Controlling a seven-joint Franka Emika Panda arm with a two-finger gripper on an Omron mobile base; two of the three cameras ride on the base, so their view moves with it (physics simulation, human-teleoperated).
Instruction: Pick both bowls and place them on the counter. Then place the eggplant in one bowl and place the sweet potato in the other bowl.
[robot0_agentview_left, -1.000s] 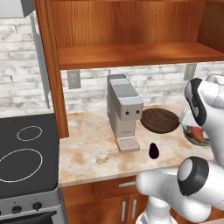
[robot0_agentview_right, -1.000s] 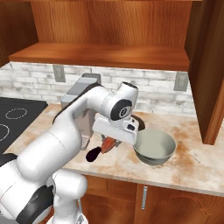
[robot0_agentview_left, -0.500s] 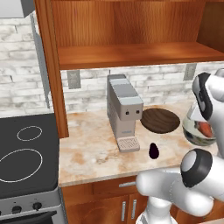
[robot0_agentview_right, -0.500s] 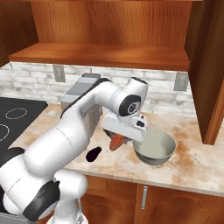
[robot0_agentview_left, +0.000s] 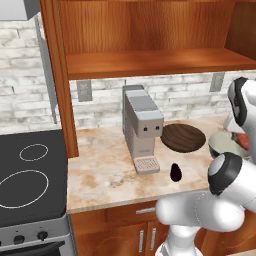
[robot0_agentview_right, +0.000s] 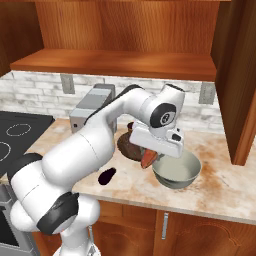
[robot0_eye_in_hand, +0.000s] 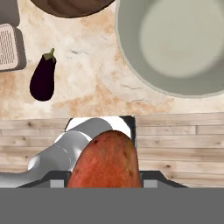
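Sweet potato (robot0_agentview_right: 147, 158) now nearer grey-green bowl (robot0_agentview_right: 176, 170) (marbled counter (robot0_agentview_right: 225, 192) below)

Marbled counter (robot0_agentview_left: 105, 175): coffee machine (robot0_agentview_left: 141, 127), wooden bowl (robot0_agentview_left: 183, 137), grey-green bowl (robot0_agentview_right: 177, 169), eggplant (robot0_eye_in_hand: 43, 78).

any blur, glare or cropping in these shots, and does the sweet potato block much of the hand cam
Hand view: sharp and evenly lit, no glare; the orange-brown tapered sweet potato looms large at the bottom, between the fingers, while the grey-green glazed bowl is cropped at the top and right edges. Left base view: the white arm hides most of that bowl. Right base view: soft shadows, nothing blurred.
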